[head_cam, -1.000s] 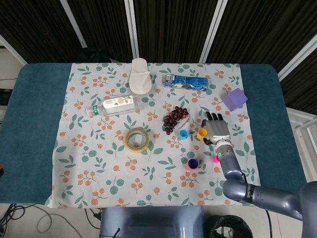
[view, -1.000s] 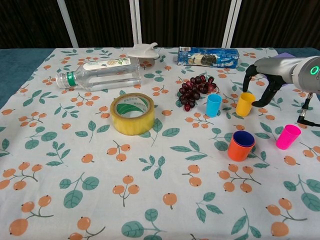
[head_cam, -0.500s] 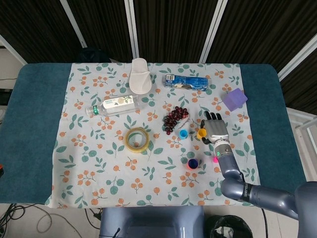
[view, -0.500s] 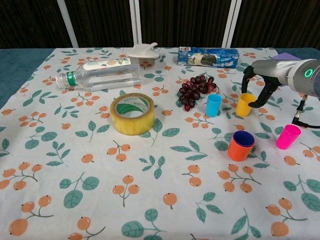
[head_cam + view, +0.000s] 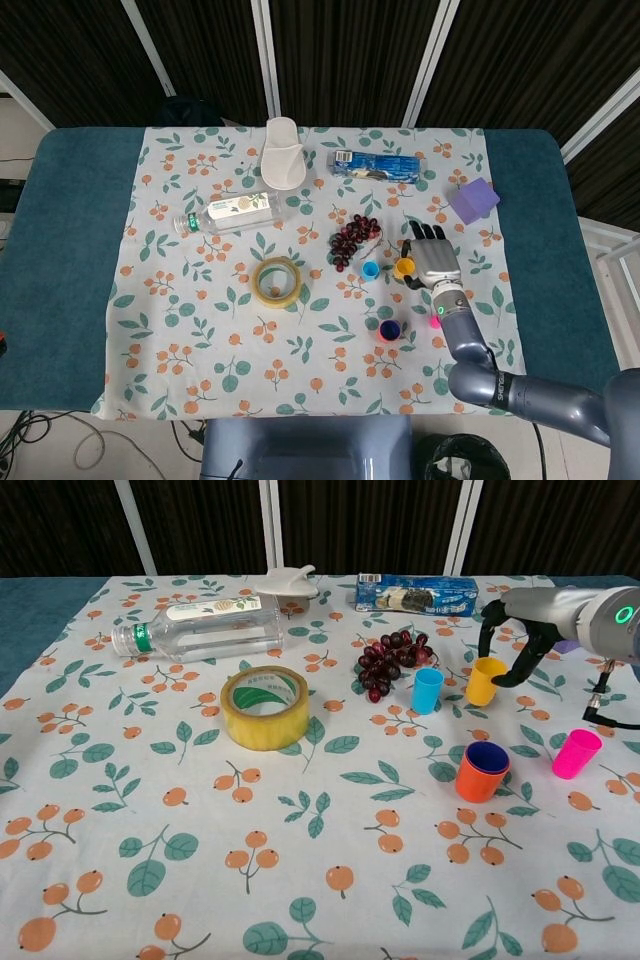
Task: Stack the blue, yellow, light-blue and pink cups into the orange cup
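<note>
While the right hand (image 5: 512,645) gripped the upright yellow cup (image 5: 485,681) between curled fingers, the orange cup (image 5: 481,772), blue cup (image 5: 486,756) inside, stood nearer the robot, almost directly below.

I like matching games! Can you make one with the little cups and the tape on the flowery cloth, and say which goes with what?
Things:
1. small yellow plastic cup
2. small pink plastic cup
3. orange plastic cup
4. yellow roll of tape

States:
A. has a blue cup inside
B. stands alone nearest the right edge
C. lies left of the grapes
D. gripped by the right hand

Pairs: 1-D, 2-B, 3-A, 4-C
</note>
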Controlling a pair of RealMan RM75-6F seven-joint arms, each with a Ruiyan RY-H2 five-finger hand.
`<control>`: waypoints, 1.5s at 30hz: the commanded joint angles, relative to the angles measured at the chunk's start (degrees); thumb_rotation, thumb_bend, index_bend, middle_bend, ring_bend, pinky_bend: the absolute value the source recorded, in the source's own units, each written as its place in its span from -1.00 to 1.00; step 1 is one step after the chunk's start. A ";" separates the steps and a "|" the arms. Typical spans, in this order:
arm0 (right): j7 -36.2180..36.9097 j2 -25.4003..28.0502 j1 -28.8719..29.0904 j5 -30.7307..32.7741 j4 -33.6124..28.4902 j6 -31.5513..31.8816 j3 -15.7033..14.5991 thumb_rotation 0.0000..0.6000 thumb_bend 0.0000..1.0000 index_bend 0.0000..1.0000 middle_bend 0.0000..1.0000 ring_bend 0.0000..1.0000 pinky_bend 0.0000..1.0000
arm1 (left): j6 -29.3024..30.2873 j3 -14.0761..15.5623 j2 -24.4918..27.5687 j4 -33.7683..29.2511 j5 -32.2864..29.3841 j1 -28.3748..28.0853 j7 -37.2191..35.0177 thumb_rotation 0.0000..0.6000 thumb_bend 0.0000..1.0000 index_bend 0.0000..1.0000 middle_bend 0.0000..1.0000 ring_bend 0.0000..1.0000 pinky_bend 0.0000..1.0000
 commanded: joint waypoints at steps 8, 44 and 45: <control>-2.81 13.91 -5.08 -12.49 -25.29 8.76 -4.24 1.00 -0.20 -0.05 -1.00 -1.00 -1.00 | -0.15 0.13 -0.09 -0.06 0.30 -0.14 0.15 1.00 0.63 -0.85 -1.00 -1.00 -0.87; -4.69 10.81 -11.11 -20.95 -29.63 11.25 -10.30 1.00 -0.20 -0.05 -1.00 -1.00 -1.00 | 0.02 0.14 -0.04 -0.08 0.42 -0.08 0.01 1.00 0.63 -0.85 -1.00 -1.00 -0.87; -4.62 10.77 -11.15 -20.84 -29.46 11.15 -10.31 1.00 -0.20 -0.05 -1.00 -1.00 -1.00 | 0.03 0.14 -0.05 -0.07 0.43 -0.08 0.03 1.00 0.63 -0.85 -1.00 -1.00 -0.87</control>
